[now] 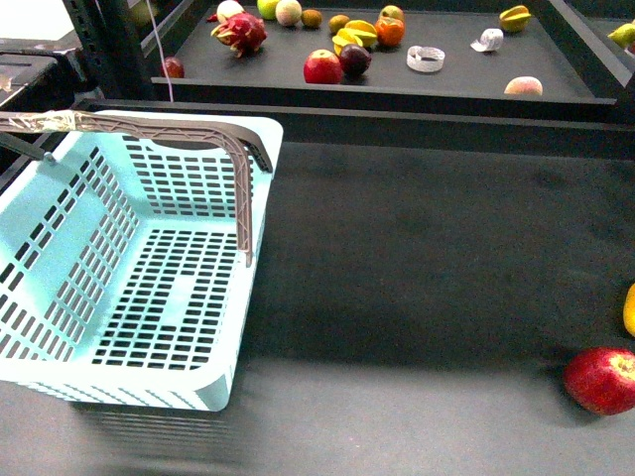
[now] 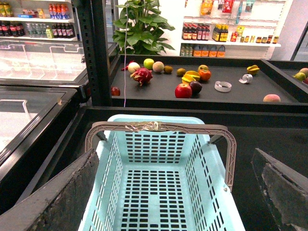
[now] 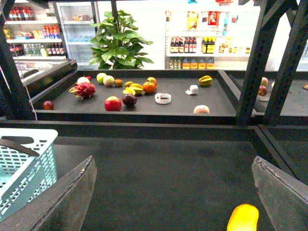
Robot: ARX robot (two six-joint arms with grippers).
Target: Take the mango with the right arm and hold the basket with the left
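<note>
The mango (image 3: 244, 217) lies on the dark table, yellow-orange and oblong, well away from my open right gripper (image 3: 175, 192). Only its edge (image 1: 629, 309) shows at the far right of the front view. The light blue basket (image 1: 119, 288) stands empty on the table's left, its brown handle (image 1: 169, 127) raised. My left gripper (image 2: 175, 192) is open and level, high above the table and short of the basket (image 2: 159, 192), touching nothing. Neither arm shows in the front view.
A red apple (image 1: 601, 380) rests by the mango at the front right. A raised back shelf (image 1: 437, 84) holds several fruits, among them a dragon fruit (image 1: 240, 32) and another red apple (image 1: 322, 66). Black frame posts (image 3: 257, 62) stand at the right.
</note>
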